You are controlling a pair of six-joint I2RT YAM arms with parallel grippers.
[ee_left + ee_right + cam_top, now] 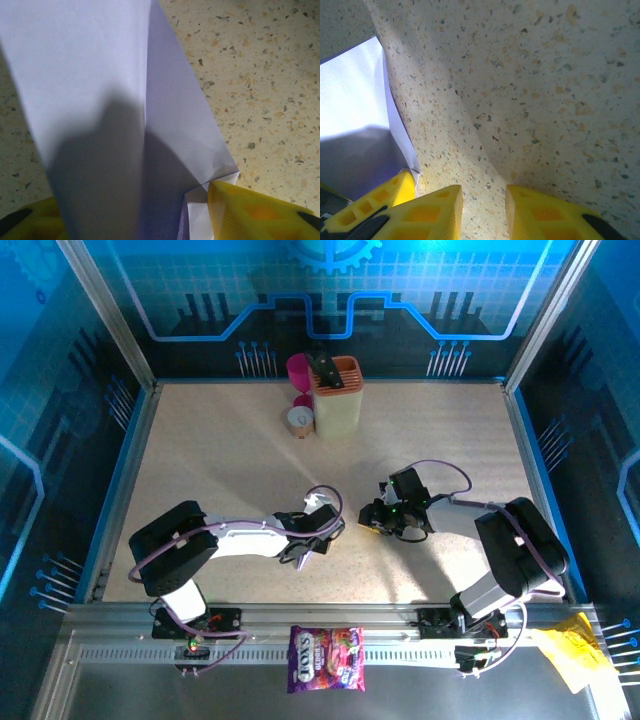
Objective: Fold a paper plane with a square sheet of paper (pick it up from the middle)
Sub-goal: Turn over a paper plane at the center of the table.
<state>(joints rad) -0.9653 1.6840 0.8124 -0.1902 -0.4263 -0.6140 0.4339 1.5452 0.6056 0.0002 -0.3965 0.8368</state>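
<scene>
Blue-lit panels close in a speckled beige counter (220, 460). At its far edge stand a beige holder (337, 400) and a pink cup (298, 368), touching each other. On the metal rail in front of my bases lies a sweets bag (326, 658), and a crumpled yellow paper (575, 652) sits at the rail's right end.

My left gripper (305, 545) reaches toward the middle of the counter, and my right gripper (375, 523) faces it from just beside. The paper plane (120, 100) is at my left gripper (145, 225). It is pale lilac with a straight crease down its middle, and it runs away from the wrist camera over the counter. My left fingers (255, 210) stand well apart, one on each side of the paper, and the right-hand one touches its folded corner. I cannot tell whether they are pinching it (the paper covers the space between them).

My right gripper (483, 212) is low over bare counter with a narrow gap between its yellow fingers (430, 212) and nothing in that gap. Just to its left is the edge of the paper plane (355, 100), bright on top and shadowed lower down. One yellow finger of my left gripper (375, 205) shows at the paper's lower corner.
</scene>
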